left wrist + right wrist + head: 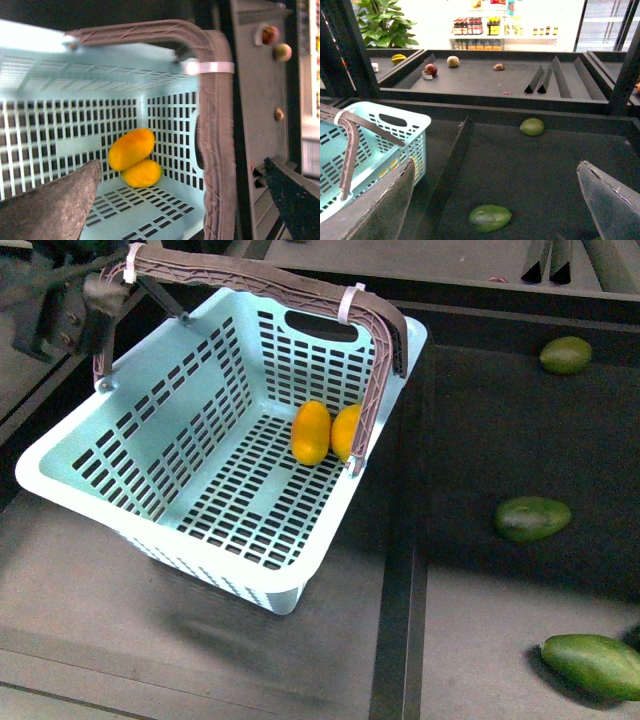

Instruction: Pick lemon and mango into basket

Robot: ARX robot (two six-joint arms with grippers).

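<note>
Lemon (345, 432) and mango (311, 432) lie touching in the basket (140, 440) at its two-o'clock corner. Left gripper (175, 210) and right gripper (495, 200) gape empty; I'd lift away clear of the handle (260, 280).

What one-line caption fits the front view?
Two orange-yellow fruits lie side by side in the teal basket; three green fruits lie outside.

Lemon (344, 433), mango (311, 432) inside basket (190, 430)
</note>
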